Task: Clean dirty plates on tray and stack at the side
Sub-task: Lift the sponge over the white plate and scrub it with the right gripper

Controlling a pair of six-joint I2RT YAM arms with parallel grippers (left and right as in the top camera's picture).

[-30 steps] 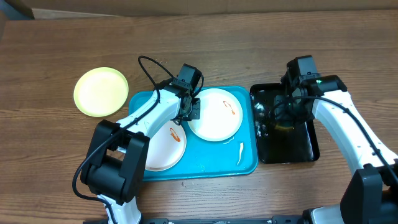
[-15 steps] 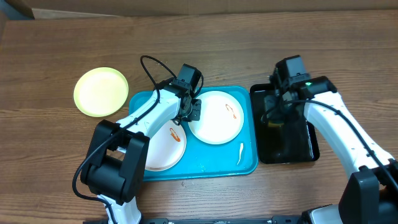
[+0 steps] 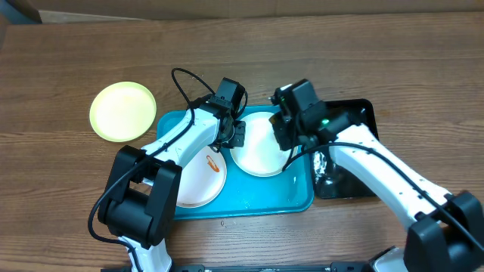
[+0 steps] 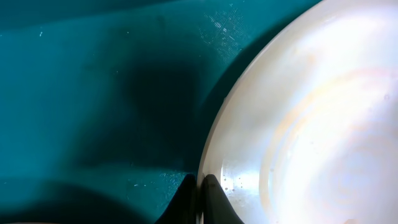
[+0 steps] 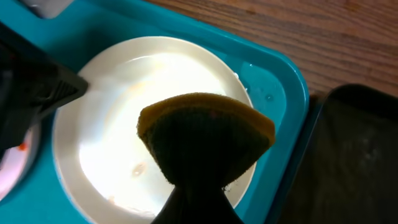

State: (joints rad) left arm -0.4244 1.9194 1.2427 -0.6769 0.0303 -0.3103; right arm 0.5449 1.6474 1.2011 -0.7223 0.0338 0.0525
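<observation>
The turquoise tray (image 3: 249,202) holds two white plates. My left gripper (image 3: 235,135) (image 4: 200,182) is shut on the left rim of the upper white plate (image 3: 255,151) (image 4: 311,118). My right gripper (image 3: 287,143) (image 5: 199,202) is shut on a yellow sponge (image 5: 205,130) with a dark scrub face, held over that plate (image 5: 124,124). The lower white plate (image 3: 198,181) shows an orange smear (image 3: 212,161). A pale yellow-green plate (image 3: 123,112) lies on the table left of the tray. The upper plate's right part is hidden under my right arm.
A black tray (image 3: 355,181) (image 5: 354,155) lies right of the turquoise tray, partly under my right arm. Brown wooden table (image 3: 76,196) surrounds both trays. The left arm reaches over the tray's left half.
My right arm has swung left from the black tray to above the upper white plate, carrying the sponge. The left gripper has stayed on the plate's rim.
</observation>
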